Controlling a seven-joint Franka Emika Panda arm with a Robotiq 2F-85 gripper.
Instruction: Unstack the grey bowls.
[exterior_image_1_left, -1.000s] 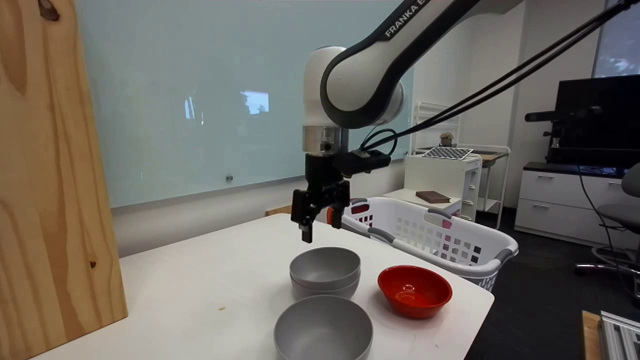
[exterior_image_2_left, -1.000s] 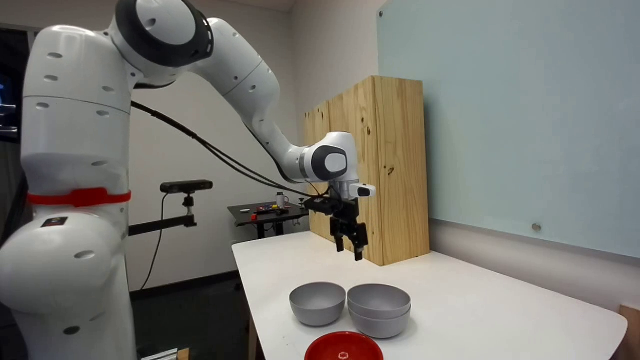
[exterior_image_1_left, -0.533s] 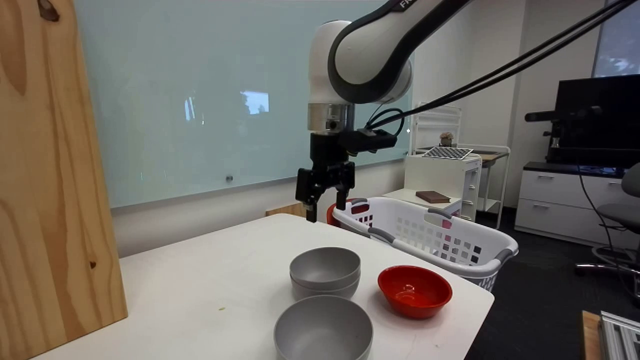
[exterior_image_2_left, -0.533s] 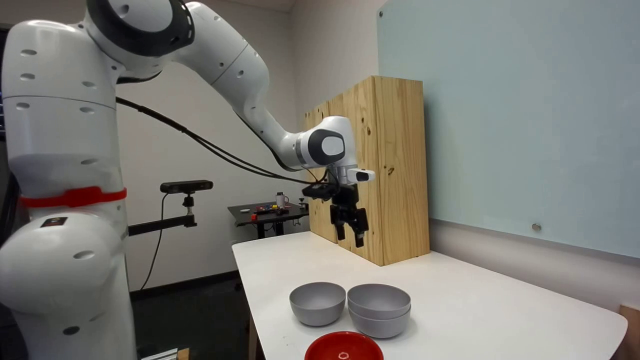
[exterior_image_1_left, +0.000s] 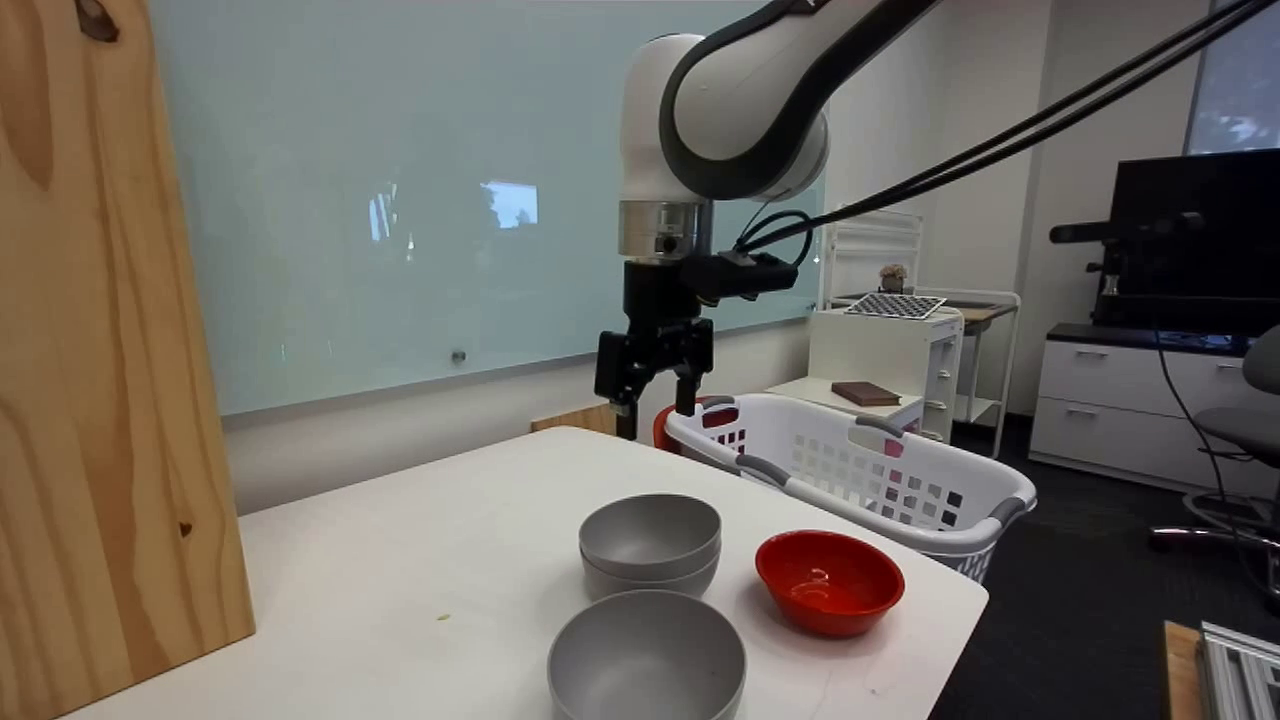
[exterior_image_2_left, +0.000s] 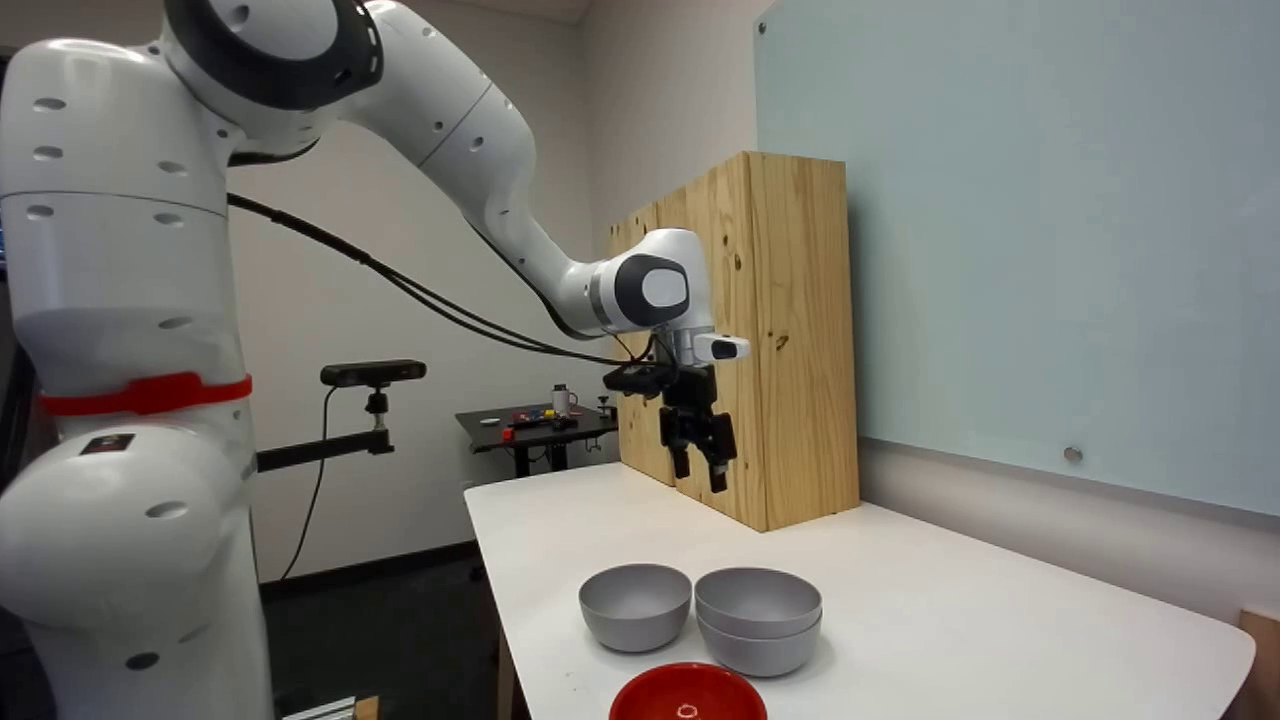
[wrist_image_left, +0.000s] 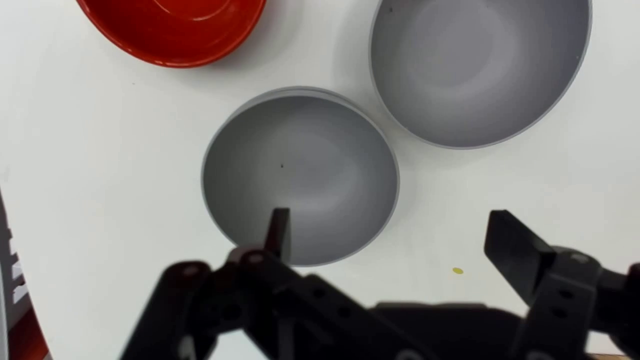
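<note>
Several matte grey bowls are on the white table. Two are nested in a stack, with the upper grey bowl (exterior_image_1_left: 650, 535) sitting in the lower grey bowl (exterior_image_1_left: 652, 584); the stack also shows in an exterior view (exterior_image_2_left: 758, 605) and the wrist view (wrist_image_left: 310, 175). A single grey bowl (exterior_image_1_left: 647, 660) stands upright close beside the stack; it also shows in an exterior view (exterior_image_2_left: 635, 610) and the wrist view (wrist_image_left: 465, 65). My gripper (exterior_image_1_left: 656, 415) is open and empty, well above the table; it also shows in an exterior view (exterior_image_2_left: 700, 477) and the wrist view (wrist_image_left: 390, 215).
A shiny red bowl (exterior_image_1_left: 830, 585) stands near the bowls and the table edge; it also shows in the wrist view (wrist_image_left: 175, 30). A white slotted basket (exterior_image_1_left: 850, 450) stands beyond the table edge. A wooden cabinet (exterior_image_2_left: 800, 350) and a glass board (exterior_image_2_left: 1020, 250) border the table.
My open gripper has risen higher above the table, mostly in the earlier half second, and is nearly still lately. The bowls have not moved.
</note>
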